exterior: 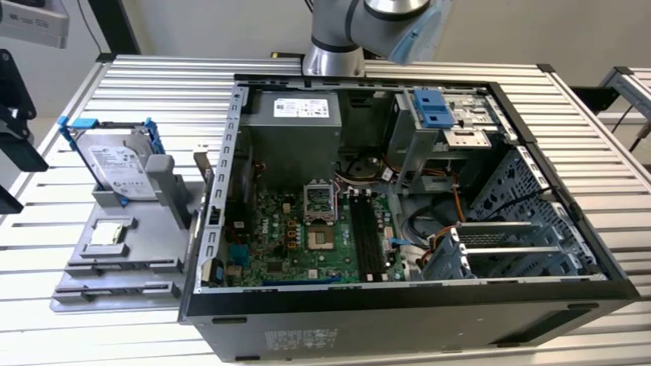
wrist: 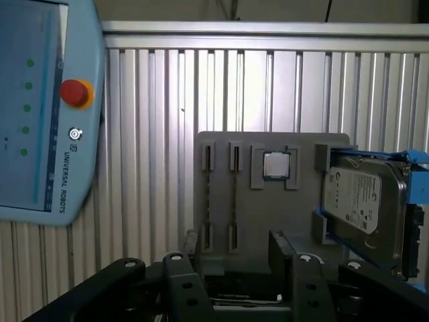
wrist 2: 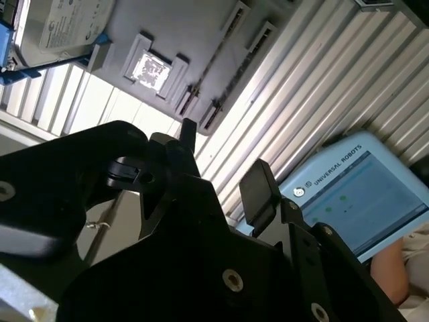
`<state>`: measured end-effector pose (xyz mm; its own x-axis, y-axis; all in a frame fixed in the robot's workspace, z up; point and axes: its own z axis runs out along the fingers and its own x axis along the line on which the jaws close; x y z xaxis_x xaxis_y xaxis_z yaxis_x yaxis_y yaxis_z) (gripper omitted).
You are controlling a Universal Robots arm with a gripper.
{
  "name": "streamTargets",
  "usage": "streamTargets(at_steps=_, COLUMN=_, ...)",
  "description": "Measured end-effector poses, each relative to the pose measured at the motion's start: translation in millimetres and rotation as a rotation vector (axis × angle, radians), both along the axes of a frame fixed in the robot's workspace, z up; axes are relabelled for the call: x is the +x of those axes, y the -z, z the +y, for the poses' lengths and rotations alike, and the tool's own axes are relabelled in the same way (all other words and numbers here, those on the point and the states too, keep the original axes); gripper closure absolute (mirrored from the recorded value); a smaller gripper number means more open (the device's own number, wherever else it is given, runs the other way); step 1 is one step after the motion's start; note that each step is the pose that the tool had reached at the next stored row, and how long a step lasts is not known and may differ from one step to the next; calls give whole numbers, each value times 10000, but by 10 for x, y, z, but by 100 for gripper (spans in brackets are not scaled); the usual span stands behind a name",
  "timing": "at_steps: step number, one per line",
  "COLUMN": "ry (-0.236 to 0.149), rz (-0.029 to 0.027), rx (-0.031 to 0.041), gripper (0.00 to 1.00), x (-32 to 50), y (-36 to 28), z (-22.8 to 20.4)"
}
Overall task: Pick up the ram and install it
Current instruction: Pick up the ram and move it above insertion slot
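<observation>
A ribbed metal counter (exterior: 133,84) carries a grey plastic holder (wrist: 268,221) and an open black computer case (exterior: 407,320). The holder keeps a boxy silver hard drive (wrist: 362,201) and a small square chip (wrist: 275,164). A thin dark strip, apparently the ram (wrist: 234,198), stands on edge in a long slot. The black pincer (wrist: 229,249) gapes wide and empty, facing the holder.

Teach pendant (wrist: 47,114): lettering beside a round logo, in both wrist views.
Hard drive (wrist: 358,201): white label, print illegible.
Power supply (exterior: 295,114): white label, illegible.
</observation>
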<state>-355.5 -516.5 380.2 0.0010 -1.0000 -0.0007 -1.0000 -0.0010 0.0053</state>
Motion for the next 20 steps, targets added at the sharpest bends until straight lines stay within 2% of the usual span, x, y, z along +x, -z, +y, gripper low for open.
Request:
streamTargets(at_steps=6, ry=-86, rz=-35, rx=1, gripper=0, x=0, y=110, z=0)
streamTargets(at_steps=20, ry=-350, rz=-37, rx=-47, gripper=0, x=1, y=364, z=0)
